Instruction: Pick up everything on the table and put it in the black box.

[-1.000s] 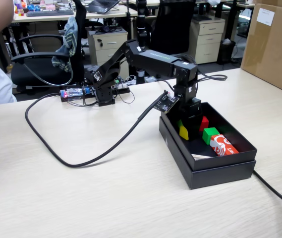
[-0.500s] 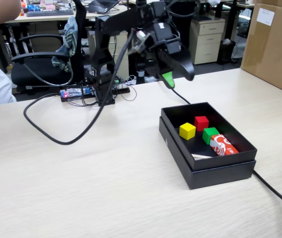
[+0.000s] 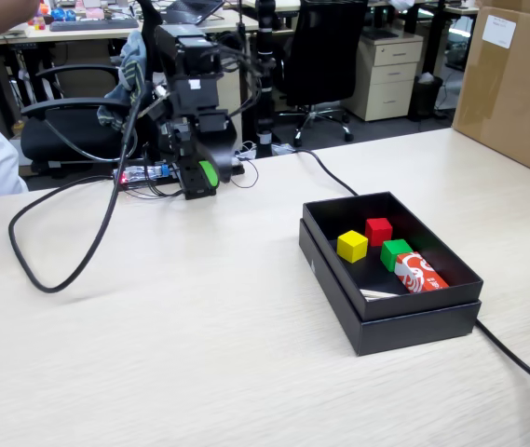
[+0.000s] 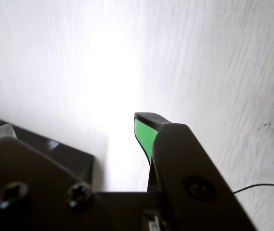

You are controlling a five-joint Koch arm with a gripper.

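Black box [image 3: 414,321] on the pale wooden table [image 3: 153,354], already holding four things.

The fixed view shows a yellow cube [image 3: 352,246], a red cube [image 3: 378,231], a green cube [image 3: 395,253] and a red-and-white packet [image 3: 420,273] lying inside the box, with the arm folded back at the far edge, well apart from it. The wrist view shows none of these, only glare on the table and a dark corner at lower left. There the gripper [image 4: 74,130] is seen with its green-padded jaws spread apart, holding nothing.
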